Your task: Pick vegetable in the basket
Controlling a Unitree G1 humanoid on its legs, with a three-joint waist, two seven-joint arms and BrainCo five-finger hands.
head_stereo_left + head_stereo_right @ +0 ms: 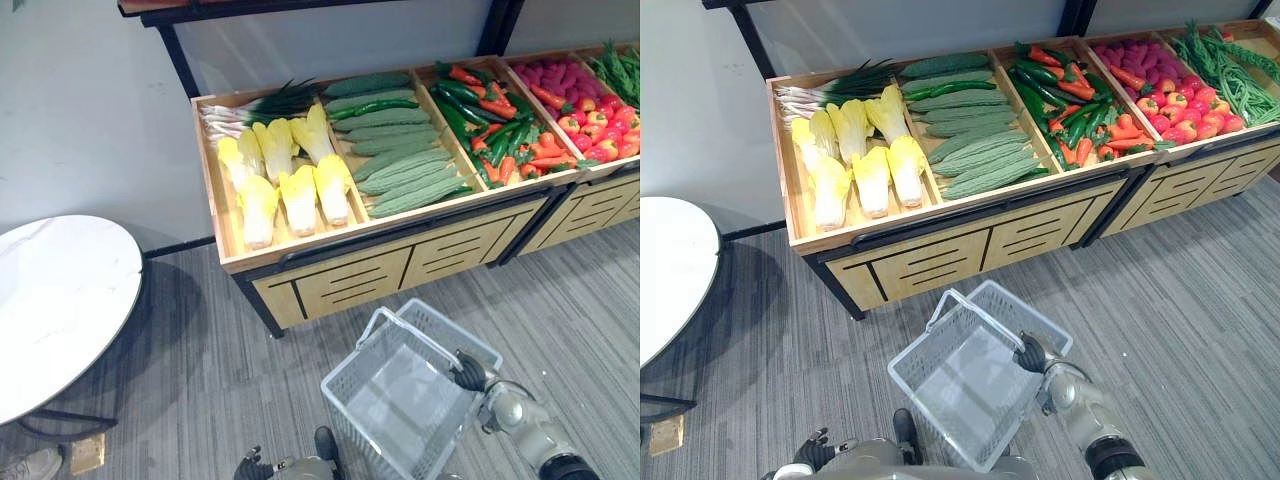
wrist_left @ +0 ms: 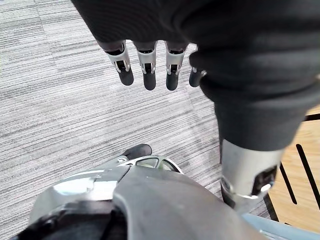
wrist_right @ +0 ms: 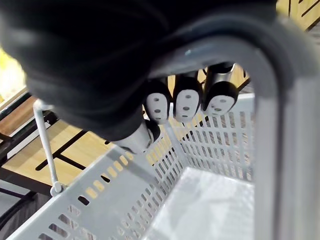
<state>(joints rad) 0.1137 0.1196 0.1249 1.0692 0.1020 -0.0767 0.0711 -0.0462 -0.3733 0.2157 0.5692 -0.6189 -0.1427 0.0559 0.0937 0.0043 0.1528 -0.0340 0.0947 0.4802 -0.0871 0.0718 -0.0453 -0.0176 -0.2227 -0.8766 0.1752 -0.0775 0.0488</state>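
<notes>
Gripping the basket (image 1: pixel 1025 315) by its handle (image 3: pixel 267 125) with our right hand (image 1: pixel 1030 354), we hang our left hand (image 2: pixel 150 70) slack-fingered above the floor (image 2: pixel 60 100).

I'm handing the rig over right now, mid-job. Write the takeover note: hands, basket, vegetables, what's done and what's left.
Right hand: fingers curled round the handle of the basket, holding it in front of the display stand.
Left hand: well above the floor, fingers relaxed, holding nothing.
The basket is empty. The cabbages, cucumbers and peppers lie in the stand's compartments.
Done: basket in hand.
Left: pick a vegetable, probably with the free left hand, and put it in the basket.
</notes>
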